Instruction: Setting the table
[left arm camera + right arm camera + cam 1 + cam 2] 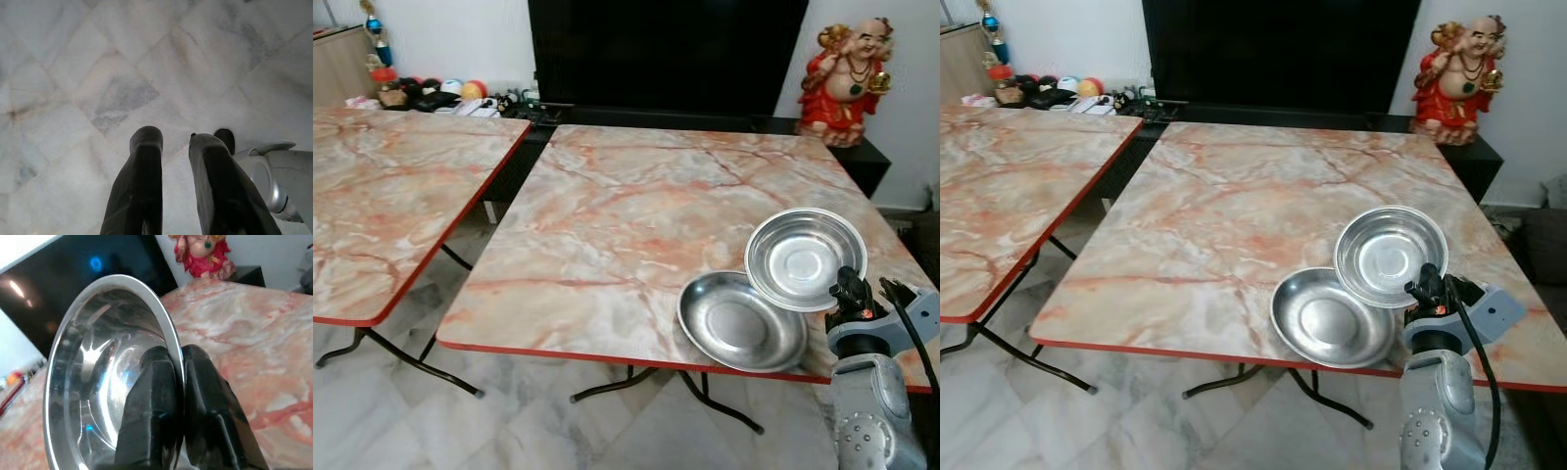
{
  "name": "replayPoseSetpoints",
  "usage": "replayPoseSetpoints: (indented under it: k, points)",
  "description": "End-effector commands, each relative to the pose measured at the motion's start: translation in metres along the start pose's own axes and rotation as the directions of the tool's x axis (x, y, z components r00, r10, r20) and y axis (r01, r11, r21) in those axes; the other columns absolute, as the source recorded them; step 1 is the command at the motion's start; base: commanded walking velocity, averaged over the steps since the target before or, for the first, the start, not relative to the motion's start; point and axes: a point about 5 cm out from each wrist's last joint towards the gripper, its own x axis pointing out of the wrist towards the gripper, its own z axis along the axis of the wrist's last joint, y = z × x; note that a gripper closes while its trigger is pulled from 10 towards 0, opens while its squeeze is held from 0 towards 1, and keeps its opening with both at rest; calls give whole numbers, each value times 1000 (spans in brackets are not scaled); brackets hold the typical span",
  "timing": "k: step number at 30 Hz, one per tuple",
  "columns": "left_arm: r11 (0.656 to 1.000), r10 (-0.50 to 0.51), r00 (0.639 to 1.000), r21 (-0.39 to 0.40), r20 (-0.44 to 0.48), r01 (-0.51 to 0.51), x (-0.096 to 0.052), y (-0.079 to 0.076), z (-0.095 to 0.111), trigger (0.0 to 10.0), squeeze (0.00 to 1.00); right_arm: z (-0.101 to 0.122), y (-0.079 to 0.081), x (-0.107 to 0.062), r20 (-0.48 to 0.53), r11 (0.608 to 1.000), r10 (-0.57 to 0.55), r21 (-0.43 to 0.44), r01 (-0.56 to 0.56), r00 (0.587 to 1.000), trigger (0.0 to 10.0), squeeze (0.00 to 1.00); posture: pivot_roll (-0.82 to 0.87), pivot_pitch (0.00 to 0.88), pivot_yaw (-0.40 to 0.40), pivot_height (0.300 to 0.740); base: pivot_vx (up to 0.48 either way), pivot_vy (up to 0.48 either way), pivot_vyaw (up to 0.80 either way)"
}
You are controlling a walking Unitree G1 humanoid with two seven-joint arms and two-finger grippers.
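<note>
While the right gripper [177, 363] is pinching the rim of a tilted bowl [805, 258] over the worktop [626, 206] | second bowl [740, 321] is lying at the near edge | step: placing | next: spotting a bare setting | left gripper [175, 147], slightly parted, is hanging above floor [98, 73].

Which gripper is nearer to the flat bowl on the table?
Right. The right gripper holds a tilted bowl by its rim just beside the flat bowl. The left gripper hangs over the floor.
</note>
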Motion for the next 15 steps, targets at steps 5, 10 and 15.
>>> replayPoseSetpoints:
  k: [5, 10, 15]
  points:
    - [1000, 6, 1000, 26, -10, -6, -1, 5, -1, 10000, 0, 20, 15, 13, -99, 998, 50, 33, -47, 994, 10000, 0, 83, 22, -28, 740, 0, 0, 0]
    - [999, 0, 1000, 39, -9, 1, 0, 4, 2, 10000, 0, 20, 2, 23, -177, 998, -7, 56, 18, 984, 10000, 0, 79, 24, -31, 740, 0, 0, 0]
    - [999, -3, 1000, 35, -7, 4, 1, 2, 2, 10000, 0, 14, -1, 25, -270, 1000, 1, -14, -5, 963, 10000, 0, 91, 26, -44, 740, 0, 0, 0]
